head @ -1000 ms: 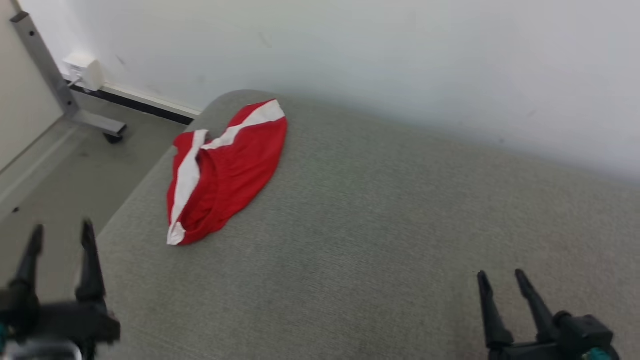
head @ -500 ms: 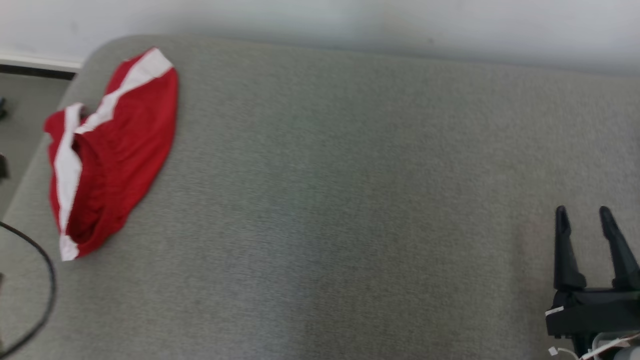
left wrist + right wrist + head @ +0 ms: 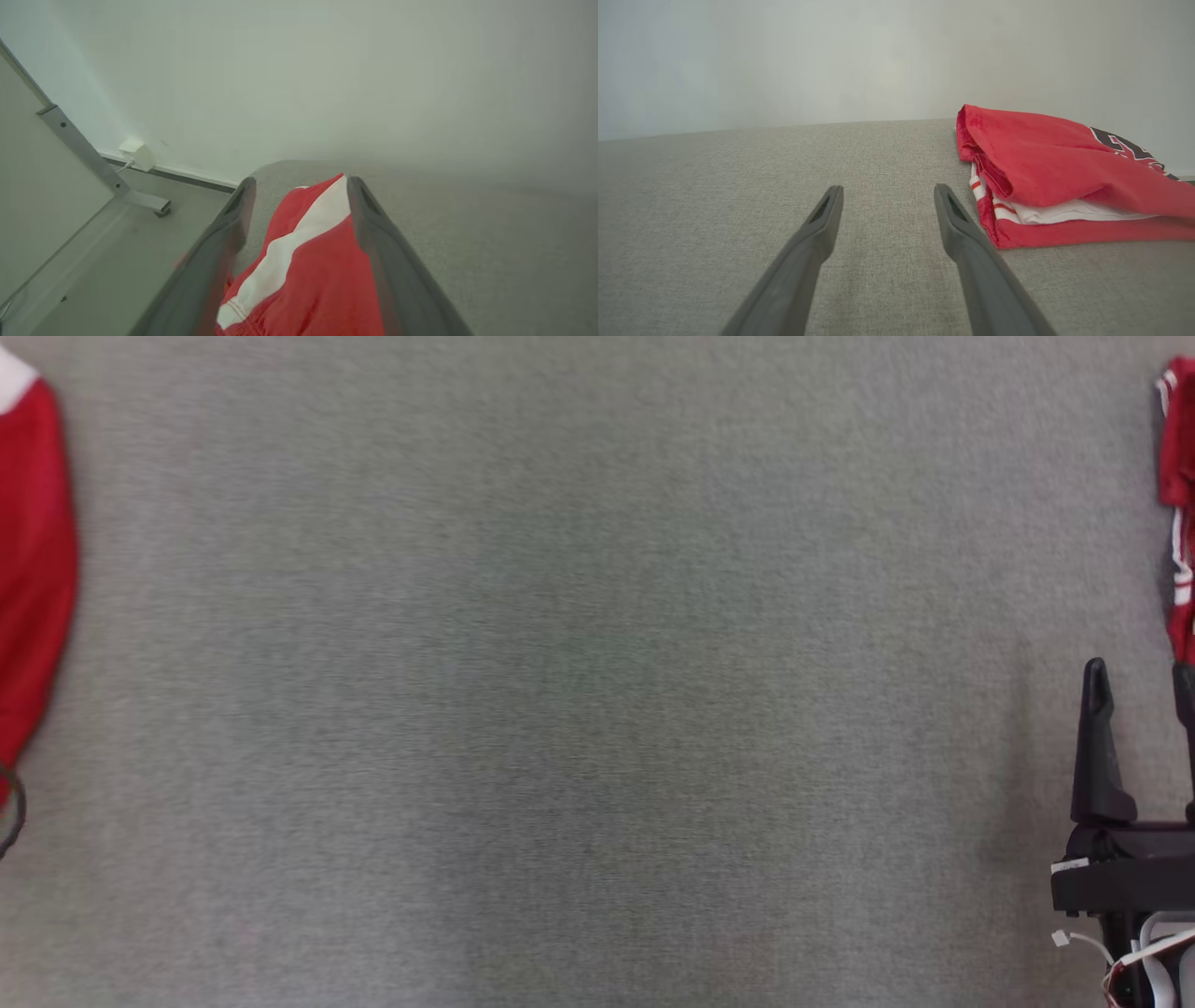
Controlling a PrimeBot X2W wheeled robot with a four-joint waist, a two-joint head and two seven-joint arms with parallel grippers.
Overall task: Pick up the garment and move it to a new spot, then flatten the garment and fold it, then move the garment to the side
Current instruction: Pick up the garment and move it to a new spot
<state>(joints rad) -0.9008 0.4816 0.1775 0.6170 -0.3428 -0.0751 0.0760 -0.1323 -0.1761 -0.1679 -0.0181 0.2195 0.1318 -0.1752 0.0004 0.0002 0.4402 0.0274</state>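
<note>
Our left gripper (image 3: 300, 182) has its two dark fingers spread wide. The crumpled red garment with a white stripe (image 3: 308, 261) shows between them, and we cannot tell whether they touch it. It lies at the far left end of the grey fabric surface (image 3: 597, 709), cut by the left edge of our head view (image 3: 37, 569). Left of that end we see the floor, a grey metal leg (image 3: 93, 158) and a small white box (image 3: 138, 154) at the foot of the wall. Our right gripper (image 3: 888, 189) hangs over bare cloth at the near right (image 3: 1141, 667), fingers apart and holding nothing. Just right of it lies a folded red jersey (image 3: 1064, 177) with white layers and dark lettering.
</note>
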